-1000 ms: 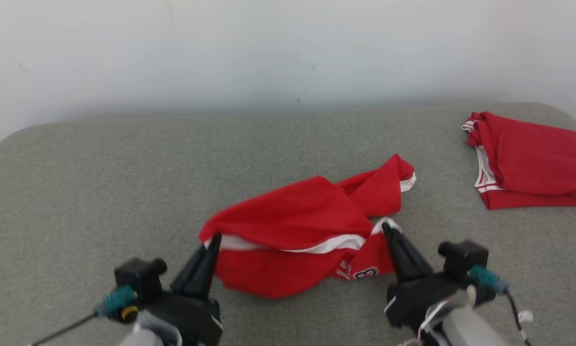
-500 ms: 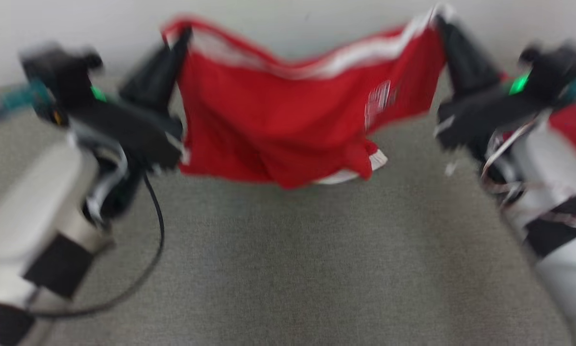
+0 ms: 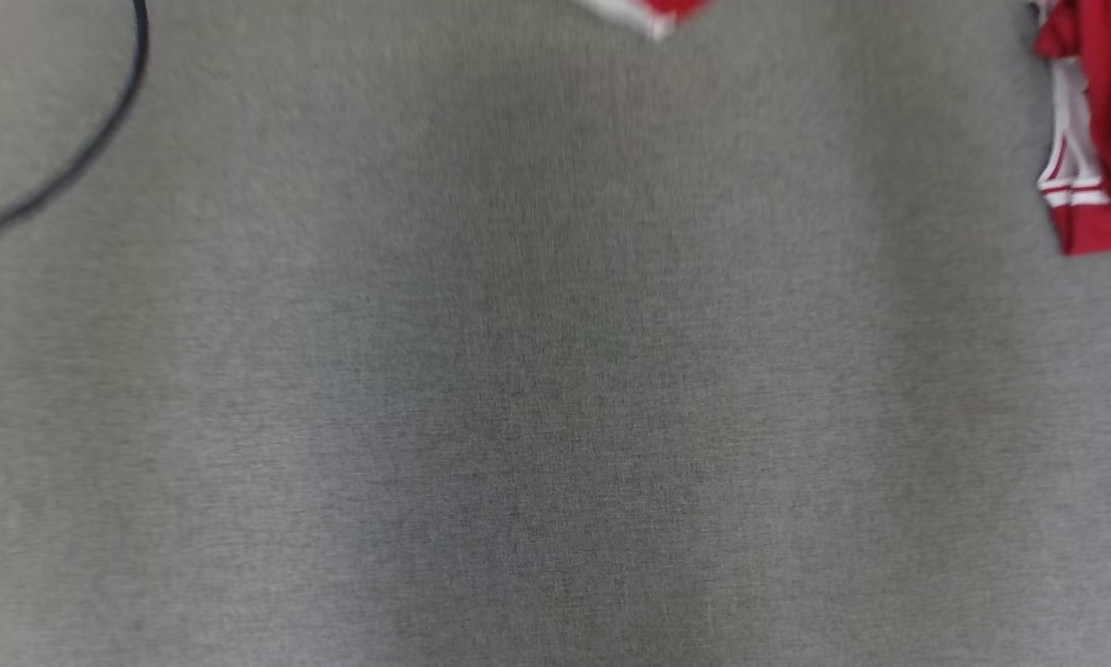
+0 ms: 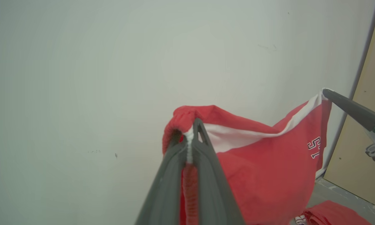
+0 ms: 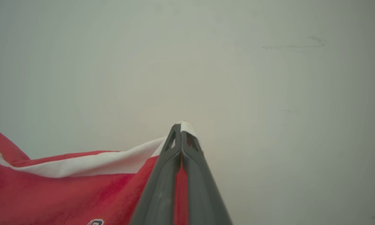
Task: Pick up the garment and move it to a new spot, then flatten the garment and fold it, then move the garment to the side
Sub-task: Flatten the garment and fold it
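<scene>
Jersey (image 4: 262, 168): red, limp, light by my reckoning; hangs aloft between my arms, over the grey padded surface (image 3: 555, 371).
Hold: white-trimmed edge, at its corners.
Left gripper (image 4: 190, 132): pinching one corner.
Right gripper (image 5: 181, 126): pinching the other.

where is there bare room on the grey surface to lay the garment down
Free: the wide middle of the grey surface, from the cable at upper left across to the folded garment at the right edge, below the hanging tip of the garment. Crowded: the upper right corner.
</scene>
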Controlling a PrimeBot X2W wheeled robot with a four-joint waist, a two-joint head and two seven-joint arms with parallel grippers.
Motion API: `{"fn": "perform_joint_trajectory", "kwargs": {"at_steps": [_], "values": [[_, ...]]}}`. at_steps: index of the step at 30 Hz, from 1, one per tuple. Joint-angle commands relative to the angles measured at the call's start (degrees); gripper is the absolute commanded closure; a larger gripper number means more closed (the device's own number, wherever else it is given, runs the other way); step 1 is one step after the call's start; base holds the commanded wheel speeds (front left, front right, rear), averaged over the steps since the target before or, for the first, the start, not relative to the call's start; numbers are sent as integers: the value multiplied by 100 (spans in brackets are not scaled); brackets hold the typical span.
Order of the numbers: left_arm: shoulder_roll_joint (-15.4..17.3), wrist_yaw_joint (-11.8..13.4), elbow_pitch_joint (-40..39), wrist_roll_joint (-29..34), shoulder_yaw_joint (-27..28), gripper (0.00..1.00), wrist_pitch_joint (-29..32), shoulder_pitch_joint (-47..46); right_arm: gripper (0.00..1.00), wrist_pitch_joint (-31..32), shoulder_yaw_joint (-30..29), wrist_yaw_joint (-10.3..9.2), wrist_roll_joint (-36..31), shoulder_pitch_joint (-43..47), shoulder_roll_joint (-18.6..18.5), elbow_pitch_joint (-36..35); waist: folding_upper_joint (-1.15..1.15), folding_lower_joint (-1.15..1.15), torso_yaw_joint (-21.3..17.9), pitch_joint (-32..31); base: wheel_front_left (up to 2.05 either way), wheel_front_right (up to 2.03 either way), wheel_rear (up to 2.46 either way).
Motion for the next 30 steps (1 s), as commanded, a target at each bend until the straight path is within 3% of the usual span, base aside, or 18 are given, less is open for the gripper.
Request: {"fn": "perform_joint_trajectory", "kwargs": {"at_steps": [1, 9, 16, 24, 30], "values": [[-41, 5, 108, 35, -77, 100, -7, -389, 100, -2, 54, -16, -46, -374, 7, 187, -1, -3, -79, 749, 0, 0, 0], [-106, 5, 805, 33, -494, 100, -95, -1827, 100, -188, 353, -16, -114, -1754, 204, 1151, -1, -3, -246, 1151, 0, 0, 0], [-165, 5, 1299, -219, -763, 100, -213, -2353, 100, -357, 695, -16, -44, -2294, 239, 1722, -1, -3, -301, 1370, 0, 0, 0], [-274, 6, 1542, -617, -936, 100, -567, -2237, 100, -589, 1044, -16, 357, -2185, 175, 1896, -1, -3, -233, 1535, 0, 0, 0], [-66, 7, 1302, -594, -1300, 100, -1048, -1473, 100, -887, 1395, -16, 716, -1475, 44, 1636, -1, -3, -239, 1369, 0, 0, 0]]}}
